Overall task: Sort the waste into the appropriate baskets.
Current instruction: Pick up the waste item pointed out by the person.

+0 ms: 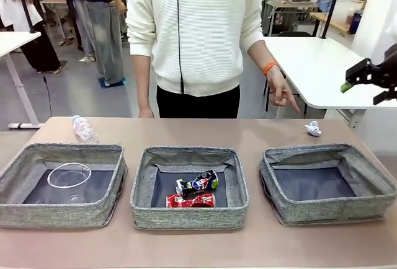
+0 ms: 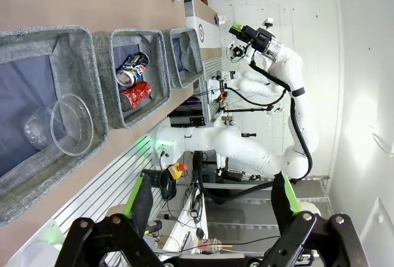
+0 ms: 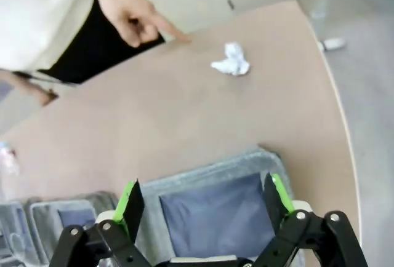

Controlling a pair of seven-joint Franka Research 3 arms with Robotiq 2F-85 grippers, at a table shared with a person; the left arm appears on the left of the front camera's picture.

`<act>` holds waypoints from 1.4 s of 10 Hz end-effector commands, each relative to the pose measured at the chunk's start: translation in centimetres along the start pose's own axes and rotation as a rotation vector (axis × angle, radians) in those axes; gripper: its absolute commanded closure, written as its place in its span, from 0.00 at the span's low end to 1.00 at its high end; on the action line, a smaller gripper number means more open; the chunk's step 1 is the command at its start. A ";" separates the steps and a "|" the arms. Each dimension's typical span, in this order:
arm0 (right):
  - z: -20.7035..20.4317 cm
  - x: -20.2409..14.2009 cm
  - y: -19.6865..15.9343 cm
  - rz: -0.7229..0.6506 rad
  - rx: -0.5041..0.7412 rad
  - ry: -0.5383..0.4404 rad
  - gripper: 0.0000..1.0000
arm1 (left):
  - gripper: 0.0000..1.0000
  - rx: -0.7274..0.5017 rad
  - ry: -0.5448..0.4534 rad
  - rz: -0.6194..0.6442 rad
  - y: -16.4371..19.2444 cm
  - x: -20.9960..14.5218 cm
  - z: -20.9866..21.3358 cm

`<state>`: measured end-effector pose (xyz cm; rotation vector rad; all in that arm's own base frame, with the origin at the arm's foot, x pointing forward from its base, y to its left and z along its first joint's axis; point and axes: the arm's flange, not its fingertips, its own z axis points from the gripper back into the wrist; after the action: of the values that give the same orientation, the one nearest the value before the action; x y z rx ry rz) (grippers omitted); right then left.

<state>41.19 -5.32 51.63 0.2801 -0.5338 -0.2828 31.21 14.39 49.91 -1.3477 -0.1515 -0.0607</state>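
Note:
Three grey baskets stand in a row. The left basket (image 1: 18, 176) holds a clear plastic cup (image 1: 69, 175) (image 2: 71, 124). In the middle basket (image 1: 144, 182) lie a dark printed can (image 1: 200, 183) (image 2: 132, 69) and a crushed red can (image 1: 191, 201) (image 2: 136, 93). The right basket (image 1: 372, 179) (image 3: 209, 171) has only its dark bottom showing. A clear plastic bottle (image 1: 84, 129) lies behind the left basket. A crumpled white paper ball (image 1: 313, 129) (image 3: 231, 61) sits behind the right basket. My right gripper (image 1: 356, 77) (image 3: 203, 199) hangs open high above the right basket. My left gripper (image 2: 212, 205) is open and holds nothing.
A person in a white top stands at the far side. One hand (image 1: 284, 94) (image 3: 138, 24) points a finger down at the table beside the paper ball. White tables and other people stand in the room behind.

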 end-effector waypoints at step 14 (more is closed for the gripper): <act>-15.6 4.8 2.9 0.174 -0.355 -0.113 0.00 | 0.00 0.004 0.007 -0.007 0.0 -0.3 0.0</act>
<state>52.77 -2.32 42.43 -0.0868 -0.5948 -0.1905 31.22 14.38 49.87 -1.3480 -0.1505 -0.0603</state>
